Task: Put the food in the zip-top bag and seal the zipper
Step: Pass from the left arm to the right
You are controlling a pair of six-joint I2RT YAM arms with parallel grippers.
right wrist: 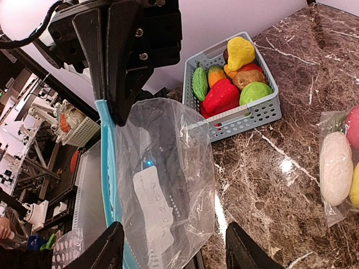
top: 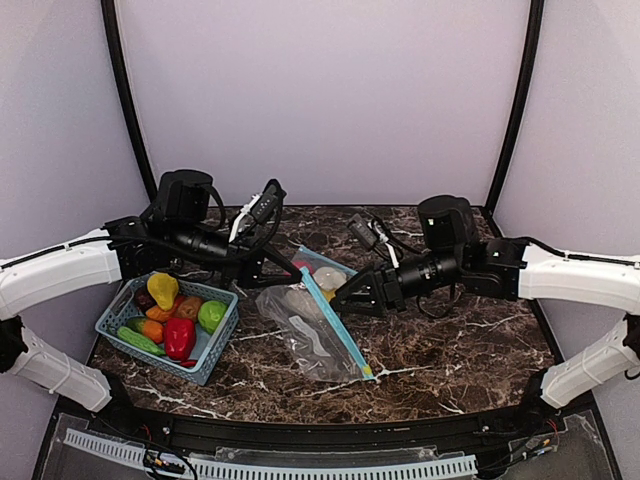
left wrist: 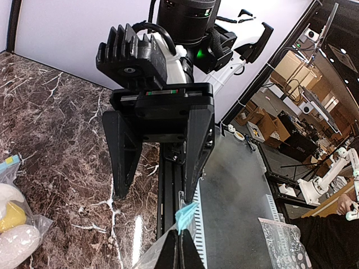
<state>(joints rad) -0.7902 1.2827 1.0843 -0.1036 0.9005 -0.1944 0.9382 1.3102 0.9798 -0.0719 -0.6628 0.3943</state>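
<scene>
My left gripper (top: 297, 271) (left wrist: 179, 247) is shut on the teal zipper corner (left wrist: 188, 216) of a clear zip-top bag (top: 322, 348) (right wrist: 162, 179) and holds it up. The bag looks empty, with a white label. Its teal zipper strip (right wrist: 109, 168) runs along one edge. My right gripper (top: 342, 298) (right wrist: 178, 249) is open, its fingers spread on either side of the bag's lower part. Toy food sits in the teal basket (top: 215, 355) (right wrist: 263, 112): a yellow pepper (top: 162, 290), a red pepper (top: 180, 336) and a green piece (top: 212, 315).
Another clear bag (top: 326, 274) (right wrist: 336, 168) (left wrist: 14, 224) lies on the marble table behind, with cream-white, yellow and red food in it. The basket stands at the table's left. The table's front edge and a black rail run just below the held bag.
</scene>
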